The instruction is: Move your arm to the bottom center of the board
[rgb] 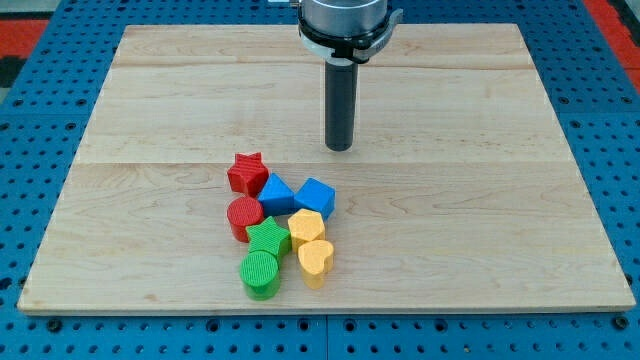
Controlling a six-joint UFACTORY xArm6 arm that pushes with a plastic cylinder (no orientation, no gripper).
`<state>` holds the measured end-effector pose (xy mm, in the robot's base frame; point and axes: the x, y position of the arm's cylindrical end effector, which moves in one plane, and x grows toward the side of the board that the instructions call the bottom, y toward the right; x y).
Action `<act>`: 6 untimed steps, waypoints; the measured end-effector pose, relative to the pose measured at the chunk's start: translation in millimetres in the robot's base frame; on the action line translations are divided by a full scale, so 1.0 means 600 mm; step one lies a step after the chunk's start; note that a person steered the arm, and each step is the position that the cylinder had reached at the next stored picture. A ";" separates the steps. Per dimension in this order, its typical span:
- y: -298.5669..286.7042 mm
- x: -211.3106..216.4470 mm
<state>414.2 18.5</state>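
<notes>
My tip (pixel 340 148) rests on the wooden board (pixel 480 200) near its middle, a little toward the view's top. A tight cluster of blocks lies below and left of it: a red star (pixel 246 172), a blue triangle (pixel 276 193), a blue cube (pixel 316 197), a red cylinder (pixel 244 217), a green star (pixel 268 238), a yellow hexagon (pixel 306 227), a yellow heart (pixel 316 260) and a green cylinder (pixel 261 273). The tip touches none of them; the blue cube is the nearest.
The board lies on a blue perforated table (pixel 40 120). The arm's grey flange (pixel 344 20) hangs over the board's top edge.
</notes>
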 end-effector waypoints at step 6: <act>0.014 0.317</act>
